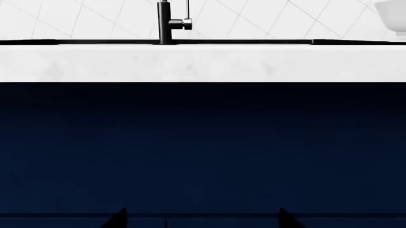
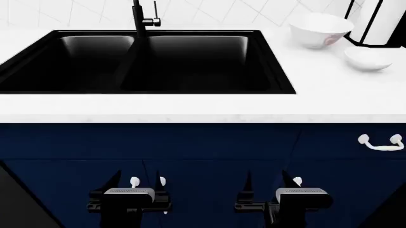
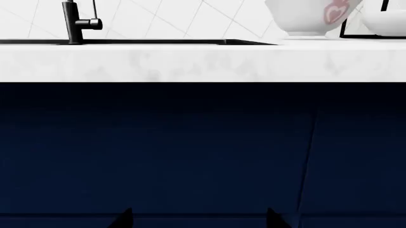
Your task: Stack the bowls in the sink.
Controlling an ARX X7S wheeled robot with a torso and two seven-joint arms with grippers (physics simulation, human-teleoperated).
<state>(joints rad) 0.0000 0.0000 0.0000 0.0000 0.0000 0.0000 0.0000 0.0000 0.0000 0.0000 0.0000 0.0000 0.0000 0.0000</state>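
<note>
- Left gripper [image 2: 136, 183]: low before the navy cabinet [image 2: 209, 161], below the counter's front edge, jaws wide apart and empty.
- Sink [image 2: 276, 71]: black, two basins, sunk into the white counter [image 2: 190, 109] at its left and middle; both basins hold nothing.
- Faucet [image 2: 140, 19]: black, upright at the sink's back rim, above the divider between the basins.
- Right gripper [image 2: 271, 183]: low before the cabinet, level with the left one, jaws wide apart and empty.
- Big bowl [image 2: 319, 29]: upright near the counter's back right corner, right of the sink, pink mark on its side.
- Small bowl [image 2: 368, 58]: upright, just beside the big bowl, nearer the front edge and further right.
- Towel roll [image 2: 381, 21]: in a black holder, behind both bowls.
- Handle [image 2: 381, 142]: white, on the cabinet's right side.
</note>
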